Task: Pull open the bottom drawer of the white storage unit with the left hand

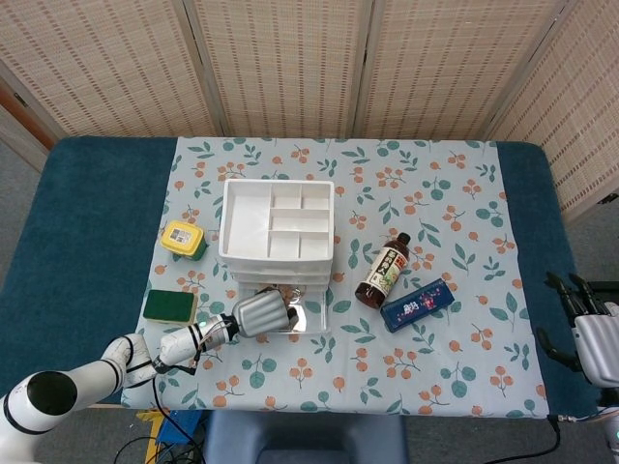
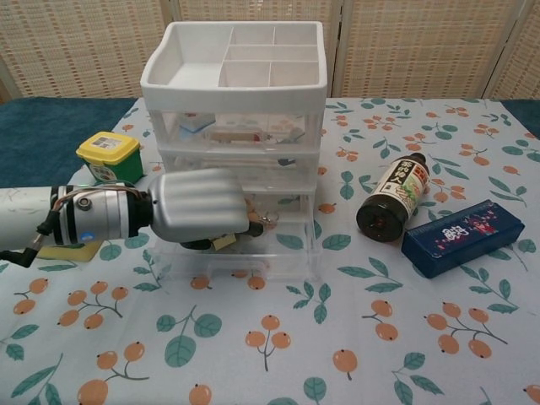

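On the floral cloth (image 2: pixel 405 337) the white unit (image 2: pixel 236 126) stands at centre, its divided top tray bare, its clear upper drawers holding small packets too blurred to name. Its bottom drawer (image 2: pixel 253 253) juts forward, with small items inside. The left hand (image 2: pixel 198 211) has its fingers down inside that drawer. Right of the unit lie a dark bottle (image 2: pixel 395 196), label unreadable, and a blue box (image 2: pixel 462 236). Left stand a yellow-lidded tub (image 2: pixel 108 156) and a green sponge (image 1: pixel 170 306). At the table's right edge, the right hand (image 1: pixel 585 329) holds nothing, fingers apart.
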{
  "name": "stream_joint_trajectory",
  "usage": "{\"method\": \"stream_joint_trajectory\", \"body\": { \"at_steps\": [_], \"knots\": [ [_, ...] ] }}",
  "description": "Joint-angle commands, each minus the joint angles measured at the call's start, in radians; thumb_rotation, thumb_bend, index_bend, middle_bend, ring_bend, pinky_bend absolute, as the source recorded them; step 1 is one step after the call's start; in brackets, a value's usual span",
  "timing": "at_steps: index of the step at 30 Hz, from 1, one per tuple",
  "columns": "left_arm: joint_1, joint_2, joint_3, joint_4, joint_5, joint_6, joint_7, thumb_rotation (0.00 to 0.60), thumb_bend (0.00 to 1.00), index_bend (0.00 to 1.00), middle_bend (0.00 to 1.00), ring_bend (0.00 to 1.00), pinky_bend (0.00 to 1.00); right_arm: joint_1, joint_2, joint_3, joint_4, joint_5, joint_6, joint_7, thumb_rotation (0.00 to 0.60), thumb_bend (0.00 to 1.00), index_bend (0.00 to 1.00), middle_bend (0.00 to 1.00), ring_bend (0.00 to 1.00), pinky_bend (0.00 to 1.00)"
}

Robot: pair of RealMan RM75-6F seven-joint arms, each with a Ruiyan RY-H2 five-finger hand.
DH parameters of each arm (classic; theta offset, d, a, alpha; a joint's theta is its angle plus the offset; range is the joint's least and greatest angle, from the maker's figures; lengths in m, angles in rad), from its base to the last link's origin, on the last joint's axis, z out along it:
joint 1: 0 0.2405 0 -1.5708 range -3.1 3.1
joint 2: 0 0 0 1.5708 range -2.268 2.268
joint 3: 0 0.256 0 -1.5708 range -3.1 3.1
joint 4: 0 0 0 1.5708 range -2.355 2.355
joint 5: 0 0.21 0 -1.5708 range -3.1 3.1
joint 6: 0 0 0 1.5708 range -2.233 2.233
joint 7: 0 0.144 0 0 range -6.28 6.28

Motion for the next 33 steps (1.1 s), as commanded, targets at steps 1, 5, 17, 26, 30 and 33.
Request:
{"method": "stream_joint_trajectory", "body": {
  "at_steps": [1, 5, 17, 26, 30, 33],
  "knots": [
    [0.000, -0.001, 0.000, -0.001, -0.004, -0.004, 0.002, 0.600, 0.17, 0.44, 0.98, 1.00, 1.00, 0.000, 0.000, 0.000, 0.000, 0.000, -0.001, 0.000, 0.600, 0.41, 0.04, 0.18, 0.09, 0.20],
    [-0.001, -0.002, 0.000, -0.002, -0.010, -0.007, 0.004, 0.600, 0.19, 0.46, 0.98, 1.00, 1.00, 0.000, 0.000, 0.000, 0.000, 0.000, 0.000, 0.000, 0.600, 0.41, 0.04, 0.18, 0.09, 0.20],
    [0.003, -0.004, -0.001, -0.002, -0.027, -0.009, -0.008, 0.600, 0.26, 0.52, 0.98, 1.00, 1.00, 0.003, -0.002, 0.001, 0.000, -0.001, -0.004, 0.000, 0.600, 0.41, 0.04, 0.18, 0.09, 0.20],
    [0.006, -0.003, -0.002, -0.008, -0.036, -0.007, -0.008, 0.600, 0.28, 0.54, 0.98, 1.00, 1.00, 0.003, -0.001, 0.000, -0.001, -0.001, -0.003, -0.001, 0.600, 0.41, 0.04, 0.18, 0.09, 0.20],
    [0.009, 0.005, -0.003, -0.020, -0.039, 0.000, -0.004, 0.600, 0.28, 0.55, 0.98, 1.00, 1.00, 0.003, -0.001, 0.001, -0.001, -0.001, -0.003, -0.002, 0.600, 0.41, 0.04, 0.18, 0.09, 0.20],
    [0.012, 0.015, -0.004, -0.033, -0.040, 0.006, 0.003, 0.600, 0.28, 0.55, 0.98, 1.00, 1.00, 0.004, -0.001, 0.001, -0.002, -0.002, -0.004, -0.002, 0.600, 0.41, 0.04, 0.18, 0.09, 0.20]
  ]
}}
